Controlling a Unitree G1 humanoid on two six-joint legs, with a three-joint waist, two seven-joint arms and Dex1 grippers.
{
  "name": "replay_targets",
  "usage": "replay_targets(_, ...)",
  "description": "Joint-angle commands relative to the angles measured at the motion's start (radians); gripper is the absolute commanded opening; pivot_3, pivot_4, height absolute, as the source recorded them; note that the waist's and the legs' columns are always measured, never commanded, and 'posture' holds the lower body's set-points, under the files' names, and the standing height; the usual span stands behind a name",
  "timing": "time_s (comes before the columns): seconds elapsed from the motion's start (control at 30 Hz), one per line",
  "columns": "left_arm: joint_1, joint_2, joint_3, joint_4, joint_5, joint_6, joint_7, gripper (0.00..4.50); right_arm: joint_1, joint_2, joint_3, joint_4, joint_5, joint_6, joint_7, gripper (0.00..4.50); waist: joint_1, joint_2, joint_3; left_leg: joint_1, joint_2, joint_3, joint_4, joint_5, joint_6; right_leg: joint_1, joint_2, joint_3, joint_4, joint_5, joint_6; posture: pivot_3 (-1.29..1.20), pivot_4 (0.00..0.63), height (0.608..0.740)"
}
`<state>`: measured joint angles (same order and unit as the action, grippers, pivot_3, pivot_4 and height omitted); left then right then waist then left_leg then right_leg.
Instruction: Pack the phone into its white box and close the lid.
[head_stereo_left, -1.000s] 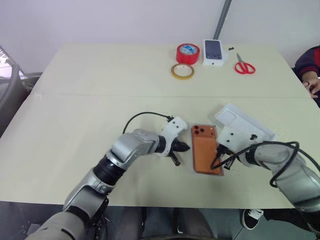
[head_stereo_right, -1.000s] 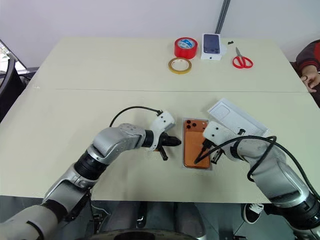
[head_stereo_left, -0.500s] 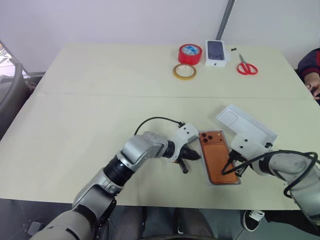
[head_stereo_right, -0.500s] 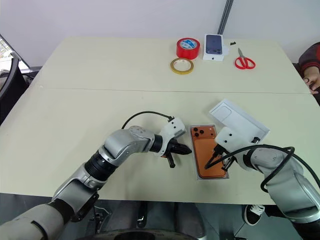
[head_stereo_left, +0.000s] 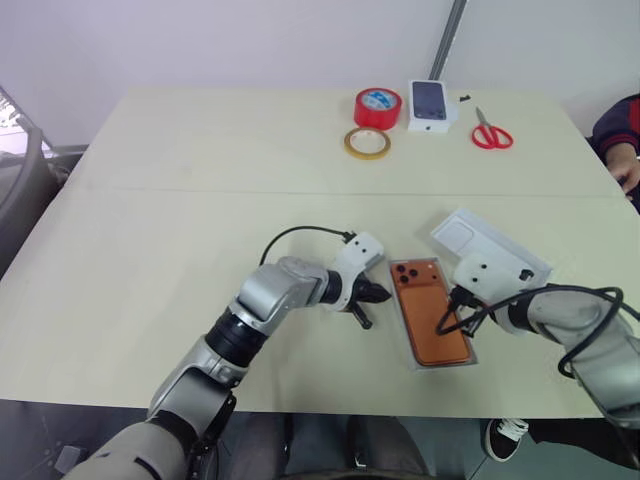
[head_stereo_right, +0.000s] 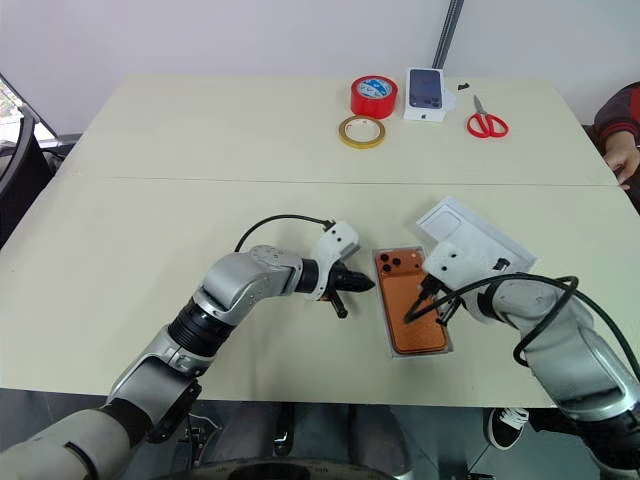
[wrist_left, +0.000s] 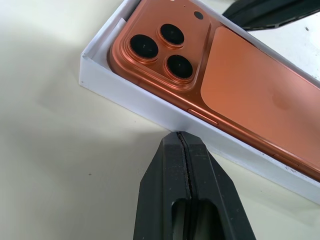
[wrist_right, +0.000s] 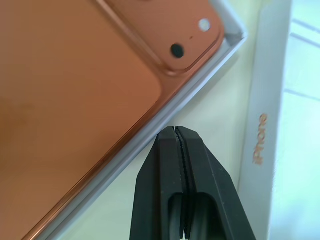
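The copper-orange phone (head_stereo_left: 432, 312) lies camera side up in the white box (wrist_left: 142, 102), near the table's front edge. My left gripper (head_stereo_left: 378, 294) is shut and empty, its tip at the box's left wall beside the phone's lens block (wrist_left: 161, 49). My right gripper (wrist_right: 175, 132) is shut and empty too, its tip over the box's right rim (wrist_right: 159, 131). The lid (head_stereo_left: 489, 246) lies flat just right of and behind the box, under my right wrist, with lettering on its side wall (wrist_right: 260, 138).
At the table's far side are a red tape roll (head_stereo_left: 378, 106), a tan tape ring (head_stereo_left: 366, 143), a small white box printed with a dark phone (head_stereo_left: 428, 105) and red scissors (head_stereo_left: 491, 133). A person's hand (head_stereo_left: 630, 172) rests at the right edge.
The camera view has barely shifted. The box with the phone has turned slightly, its near end swung to the right. Both grippers stay shut at its sides.
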<state>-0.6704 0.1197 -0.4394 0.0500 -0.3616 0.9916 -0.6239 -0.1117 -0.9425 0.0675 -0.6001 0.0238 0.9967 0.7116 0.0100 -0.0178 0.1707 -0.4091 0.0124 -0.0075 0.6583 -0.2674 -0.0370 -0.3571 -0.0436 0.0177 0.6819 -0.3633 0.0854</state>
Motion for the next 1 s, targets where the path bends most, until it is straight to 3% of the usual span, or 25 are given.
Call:
replay_targets(0.03, -0.017, -0.028, 0.031, 0.019, 0.012, -0.018, 0.02, 0.02, -0.039, 0.02, 0.023, -0.005, 0.015, -0.022, -0.004, 0.0, 0.0, 0.0, 0.0, 0.0, 0.0, 0.0, 0.0, 0.0, 0.0, 0.0, 0.0, 0.0, 0.0, 0.0, 0.0, 0.0, 0.15, 0.74)
replay_targets(0.33, -0.045, -0.072, 0.079, 0.083, 0.037, -0.038, 0.046, 0.02, -0.063, 0.027, 0.039, 0.016, 0.008, -0.023, -0.015, 0.0, 0.0, 0.0, 0.0, 0.0, 0.0, 0.0, 0.003, 0.0, 0.0, 0.001, 0.0, 0.0, 0.001, 0.0, 0.0, 0.0, 0.15, 0.74)
replay_targets(0.6, -0.032, -0.072, 0.099, 0.072, 0.048, -0.029, 0.061, 0.02, -0.025, -0.031, -0.047, 0.017, 0.038, -0.011, 0.029, 0.0, 0.001, 0.0, 0.0, 0.0, 0.0, 0.0, 0.003, 0.0, 0.001, 0.001, 0.0, 0.0, 0.001, 0.0, 0.0, 0.0, 0.15, 0.74)
replay_targets(0.7, -0.018, -0.043, 0.106, 0.013, 0.031, -0.009, 0.044, 0.0, -0.029, -0.057, -0.115, 0.027, 0.079, 0.012, 0.061, 0.87, 0.0, 0.0, 0.0, 0.0, 0.0, 0.0, 0.003, -0.001, 0.001, 0.001, 0.0, 0.0, 0.001, 0.0, 0.0, 0.0, 0.15, 0.74)
replay_targets(0.87, 0.036, 0.066, 0.108, -0.118, 0.034, -0.093, -0.023, 0.0, -0.077, -0.064, -0.195, 0.075, 0.134, 0.076, 0.069, 3.5, -0.006, 0.001, 0.0, 0.0, 0.001, 0.0, 0.003, 0.0, 0.001, 0.0, 0.0, 0.0, 0.001, 0.0, 0.0, 0.0, 0.15, 0.74)
replay_targets(1.0, 0.118, 0.228, 0.094, -0.257, 0.06, -0.324, -0.171, 0.0, -0.127, -0.061, -0.177, 0.176, 0.171, 0.119, 0.08, 3.5, -0.005, 0.001, 0.0, 0.0, 0.001, 0.0, 0.002, 0.0, 0.0, 0.0, 0.0, 0.0, 0.001, 0.0, 0.0, 0.0, 0.15, 0.74)
